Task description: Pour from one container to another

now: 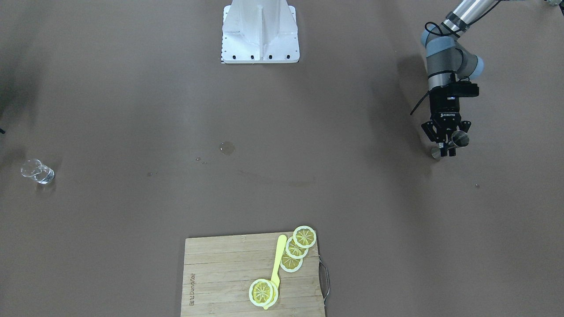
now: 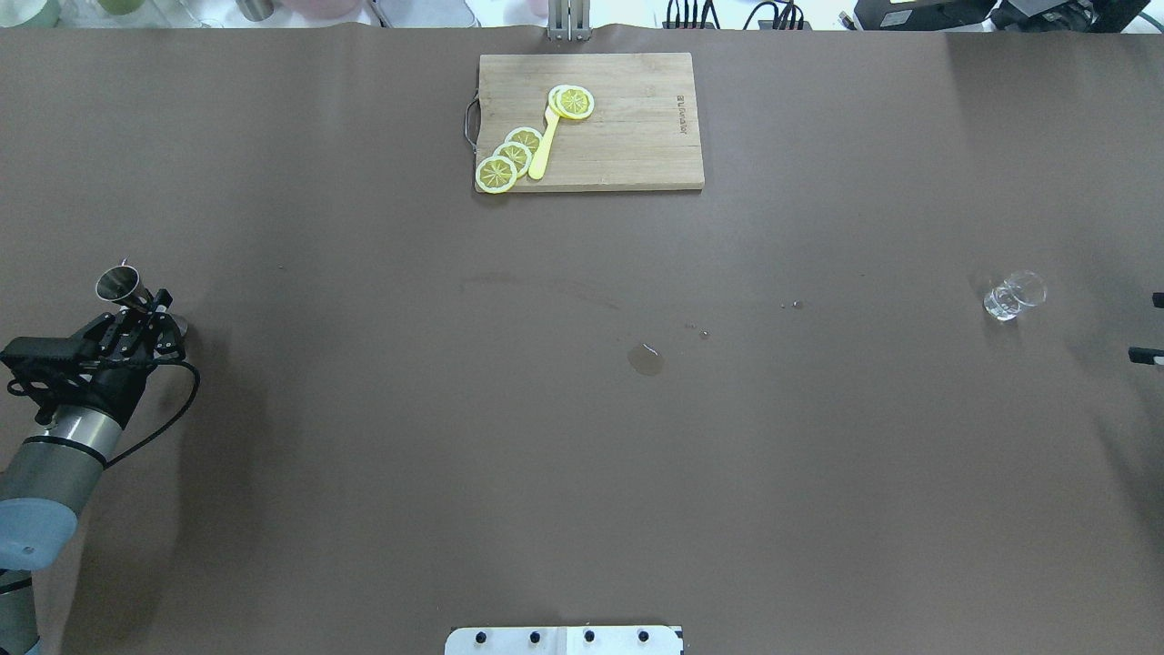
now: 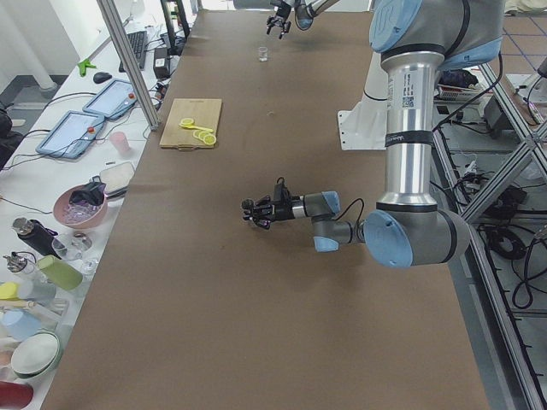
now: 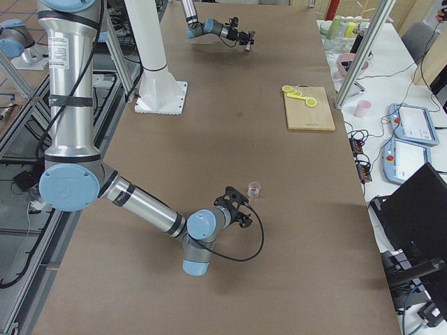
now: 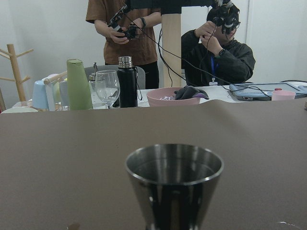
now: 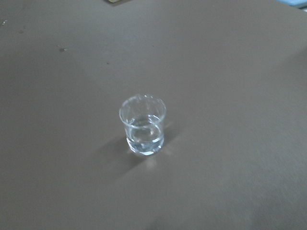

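Observation:
A steel jigger (image 1: 450,144) is at the table's left end, with my left gripper (image 1: 446,141) shut around its waist. Overhead, the jigger's upper cup (image 2: 116,284) sticks out beyond my left gripper (image 2: 138,314). The left wrist view shows the jigger's open cup (image 5: 175,179) upright and close. A small clear glass (image 2: 1014,296) holding a little water stands near the table's right end. My right gripper (image 2: 1150,326) is just right of it, open, with only its two fingertips showing at the frame edge. The glass (image 6: 142,125) sits mid-frame in the right wrist view, and no fingers show there.
A wooden cutting board (image 2: 627,146) at the far middle edge carries several lemon slices (image 2: 509,156) and a yellow utensil (image 2: 544,146). A small water puddle (image 2: 645,359) with a few drops lies mid-table. The white robot base (image 1: 260,33) stands at the near edge. People and bottles are beyond the far edge.

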Available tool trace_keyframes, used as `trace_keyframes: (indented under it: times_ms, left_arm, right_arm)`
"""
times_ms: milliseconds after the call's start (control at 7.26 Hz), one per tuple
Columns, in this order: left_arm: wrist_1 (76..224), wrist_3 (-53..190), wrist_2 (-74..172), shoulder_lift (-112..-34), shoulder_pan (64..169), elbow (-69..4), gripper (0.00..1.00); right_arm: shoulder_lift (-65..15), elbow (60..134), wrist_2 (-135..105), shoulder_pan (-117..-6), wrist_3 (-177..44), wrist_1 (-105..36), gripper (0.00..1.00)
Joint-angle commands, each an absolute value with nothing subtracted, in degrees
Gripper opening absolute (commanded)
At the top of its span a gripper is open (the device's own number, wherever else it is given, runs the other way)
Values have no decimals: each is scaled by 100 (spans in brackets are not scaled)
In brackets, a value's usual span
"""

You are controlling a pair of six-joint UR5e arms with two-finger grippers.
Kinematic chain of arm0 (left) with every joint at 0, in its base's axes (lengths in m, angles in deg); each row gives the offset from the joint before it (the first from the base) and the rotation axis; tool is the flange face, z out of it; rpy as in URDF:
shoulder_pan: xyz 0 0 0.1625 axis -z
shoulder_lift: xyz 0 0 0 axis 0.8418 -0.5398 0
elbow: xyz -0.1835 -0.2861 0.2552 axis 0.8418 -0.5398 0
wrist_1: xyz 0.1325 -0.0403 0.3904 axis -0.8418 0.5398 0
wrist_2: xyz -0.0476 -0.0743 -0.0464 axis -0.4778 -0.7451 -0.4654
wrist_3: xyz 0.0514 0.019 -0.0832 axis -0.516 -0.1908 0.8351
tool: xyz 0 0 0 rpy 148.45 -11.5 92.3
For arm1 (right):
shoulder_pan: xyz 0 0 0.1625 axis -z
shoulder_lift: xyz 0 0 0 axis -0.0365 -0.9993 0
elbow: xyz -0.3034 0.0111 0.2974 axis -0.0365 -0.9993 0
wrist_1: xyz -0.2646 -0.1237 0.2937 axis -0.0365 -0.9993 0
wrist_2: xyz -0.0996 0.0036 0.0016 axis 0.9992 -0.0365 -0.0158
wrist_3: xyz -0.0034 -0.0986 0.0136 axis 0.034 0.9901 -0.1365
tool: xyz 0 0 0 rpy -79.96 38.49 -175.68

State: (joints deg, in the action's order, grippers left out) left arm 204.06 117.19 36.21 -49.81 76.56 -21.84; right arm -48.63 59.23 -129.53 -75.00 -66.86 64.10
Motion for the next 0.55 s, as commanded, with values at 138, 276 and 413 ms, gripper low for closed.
trace_keyframes:
  times_ms: [138, 276, 413]
  left_arm:
    - [20401, 11727, 3620, -5038, 7649, -2129, 29]
    - [20401, 11718, 3620, -5038, 7649, -2129, 39]
    - [20392, 11718, 3620, -5038, 7658, -2129, 45]
  right_arm:
    - [-5384, 5920, -13621, -8478, -6677, 4914, 100]
    - [-5473, 5920, -13612, -8671, -6668, 4535, 100]
    - [-5508, 5920, -13534, -8899, -6625, 4105, 100]
